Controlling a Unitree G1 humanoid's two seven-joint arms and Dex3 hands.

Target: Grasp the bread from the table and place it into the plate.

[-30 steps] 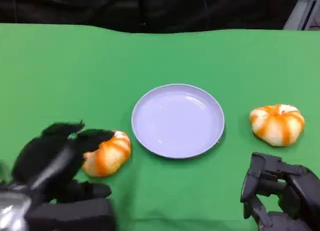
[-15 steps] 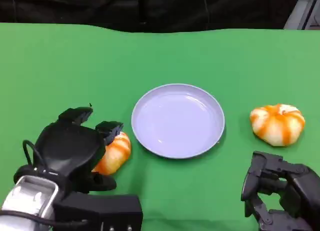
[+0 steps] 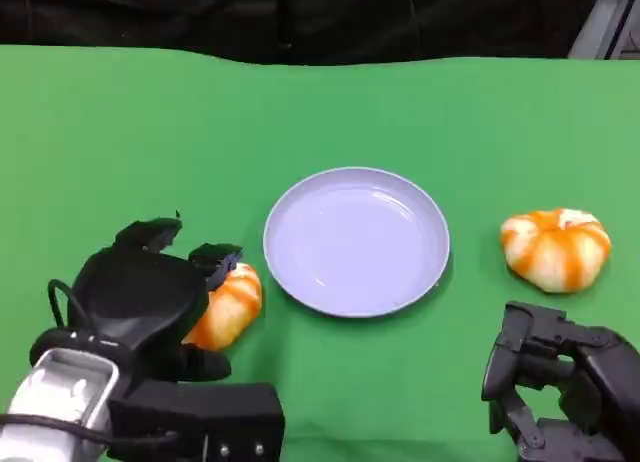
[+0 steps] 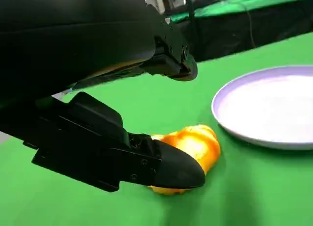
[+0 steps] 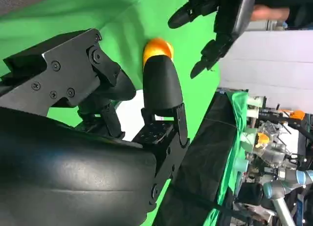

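Observation:
Two round orange-and-white breads lie on the green table. The left bread (image 3: 230,304) sits just left of the lilac plate (image 3: 300,197), and the right bread (image 3: 555,248) lies to the plate's right. My left hand (image 3: 150,294) hovers over the left bread, fingers spread across its top and near side. In the left wrist view the thumb lies in front of the bread (image 4: 195,144), the fingers arch above it with a gap, and the plate (image 4: 230,128) is just beyond. My right hand (image 3: 560,390) rests near the front edge, below the right bread, holding nothing.
The green cloth (image 3: 420,112) runs back to a dark backdrop. Bare cloth lies behind the plate and between it and the right bread. The right wrist view shows my left hand (image 5: 220,20) beside an orange bread (image 5: 157,46).
My left hand has swung forward and turned over the left bread, covering more of it, then settled slightly. Both breads, the plate and my right hand stay put.

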